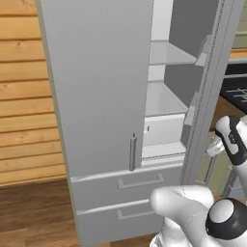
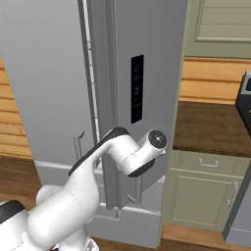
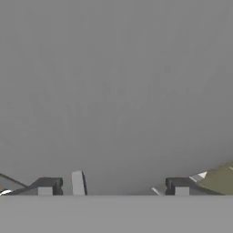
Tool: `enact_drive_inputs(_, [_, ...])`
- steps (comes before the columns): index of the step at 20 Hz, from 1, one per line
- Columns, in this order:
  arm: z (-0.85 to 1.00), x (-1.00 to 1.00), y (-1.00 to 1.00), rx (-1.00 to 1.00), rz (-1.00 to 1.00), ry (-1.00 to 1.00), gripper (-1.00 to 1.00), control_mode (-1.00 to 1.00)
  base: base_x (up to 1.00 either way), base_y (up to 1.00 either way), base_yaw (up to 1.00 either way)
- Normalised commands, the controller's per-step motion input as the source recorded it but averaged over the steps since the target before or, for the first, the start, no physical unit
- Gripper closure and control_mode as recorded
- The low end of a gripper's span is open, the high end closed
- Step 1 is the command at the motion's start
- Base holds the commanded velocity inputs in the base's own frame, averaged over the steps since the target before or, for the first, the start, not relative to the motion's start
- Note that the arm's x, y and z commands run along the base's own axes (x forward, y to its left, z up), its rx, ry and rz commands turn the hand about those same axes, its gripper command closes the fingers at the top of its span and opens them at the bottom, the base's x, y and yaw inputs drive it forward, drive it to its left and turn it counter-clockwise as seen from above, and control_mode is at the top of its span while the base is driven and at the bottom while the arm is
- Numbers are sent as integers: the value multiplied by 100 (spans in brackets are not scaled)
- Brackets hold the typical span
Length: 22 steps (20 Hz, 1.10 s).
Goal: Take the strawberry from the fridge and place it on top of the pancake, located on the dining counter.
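The light-grey fridge [image 1: 96, 96] has its left door shut and its right door [image 1: 208, 91] swung partly open, showing white shelves [image 1: 163, 100] and a white bin inside. No strawberry shows on the visible shelves; the pancake and the dining counter are out of view. My hand [image 1: 230, 137] sits beside the open door's outer face [image 2: 147, 49]. In the hand view my gripper [image 3: 113, 187] is open, its fingertips [image 3: 45, 186] spread wide just in front of the flat grey door face [image 3: 113, 91], with the door's handle showing between them.
Two lower fridge drawers [image 1: 140, 183] lie below the doors. Olive-green cabinets [image 2: 206, 196] under a dark wooden countertop [image 2: 211, 127] stand right of the fridge, with a black stove [image 1: 236, 91] beyond. A plank wall [image 1: 24, 96] is on the left.
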Motion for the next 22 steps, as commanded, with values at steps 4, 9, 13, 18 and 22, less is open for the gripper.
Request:
enact_drive_inputs(4, [100, 5, -29, -3, 10, 0, -100, -100, 0, 0, 0])
enact_drive_inputs(9, [40, -66, -45, 8, 1, -13, -100, -100, 0, 0, 0])
enact_drive_inputs(13, [70, -91, 21, -6, -10, -12, -100, -100, 0, 0, 0])
enact_drive_inputs(18, [60, -89, 81, -11, -29, -2, -100, -100, 0, 0, 0])
enact_drive_inputs(22, [66, -69, 95, -12, -27, -9, -100, -100, 0, 0, 0])
